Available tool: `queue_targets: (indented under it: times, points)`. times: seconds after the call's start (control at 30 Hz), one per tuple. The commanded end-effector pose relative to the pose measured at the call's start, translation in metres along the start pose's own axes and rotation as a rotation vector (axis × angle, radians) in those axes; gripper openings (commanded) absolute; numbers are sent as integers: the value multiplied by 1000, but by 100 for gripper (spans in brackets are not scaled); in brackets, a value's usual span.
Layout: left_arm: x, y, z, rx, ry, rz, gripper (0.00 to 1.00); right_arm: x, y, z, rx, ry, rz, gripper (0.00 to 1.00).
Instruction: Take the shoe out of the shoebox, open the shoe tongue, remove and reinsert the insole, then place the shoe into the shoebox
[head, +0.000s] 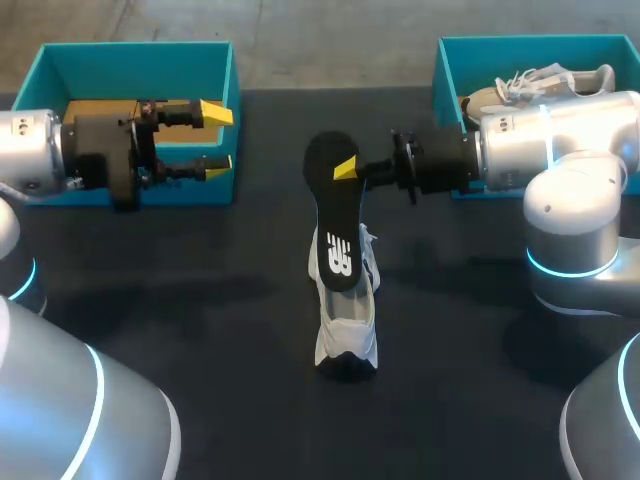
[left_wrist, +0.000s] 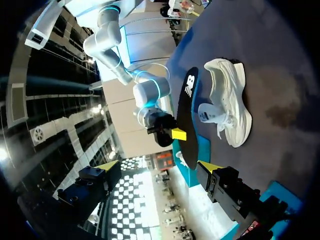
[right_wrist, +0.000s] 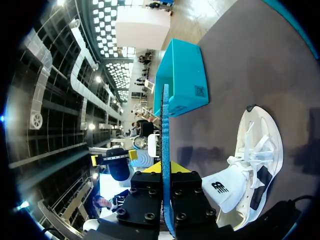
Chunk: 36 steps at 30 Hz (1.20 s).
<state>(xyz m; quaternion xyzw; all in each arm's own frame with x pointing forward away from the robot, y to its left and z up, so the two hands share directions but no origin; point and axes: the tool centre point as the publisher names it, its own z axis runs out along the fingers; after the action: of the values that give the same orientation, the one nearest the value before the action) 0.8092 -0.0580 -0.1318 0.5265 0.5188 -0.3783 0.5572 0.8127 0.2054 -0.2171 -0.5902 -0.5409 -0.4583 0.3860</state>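
1. The insole is clamped near one end between the fingers of the right gripper. It is held roughly flat and reaches from the fingers toward the shoe. By this it is judged to be out of the shoe and kept over the opening for reinsertion.
2. The shoe is set on the table below and just ahead of the right gripper. Its tongue appears to be pulled up, presumably to leave the opening free.
3. The left gripper is spread wide with nothing grasped. It is kept well apart from the shoe, just beside the left shoebox, probably to stay clear of the insole.
4. In the head view the shoe's opening is covered by the insole, so contact between them cannot be told.
5. The left shoebox's inside is partly blocked by the left arm. A second shoe in the right shoebox is partly hidden behind the right arm.
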Motion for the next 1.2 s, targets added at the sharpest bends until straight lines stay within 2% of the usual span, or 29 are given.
queue_targets:
  times: [0.03, 0.47, 0.57, 0.63, 1.0, 1.2]
  points:
    - [8, 4, 1, 24, -15, 52, 100, 0, -1, 1, -2, -1, 0, 0]
    - [8, 4, 1, 24, -15, 52, 100, 0, -1, 1, -2, -1, 0, 0]
    - [28, 4, 10, 1, -68, -35, 100, 0, -1, 1, -2, -1, 0, 0]
    - [35, 6, 12, -10, -86, -63, 100, 0, -1, 1, -2, -1, 0, 0]
    - [34, 16, 35, 15, -109, -104, 100, 0, -1, 1, -2, -1, 0, 0]
    - [47, 11, 50, 41, -100, -137, 100, 0, -1, 1, -2, -1, 0, 0]
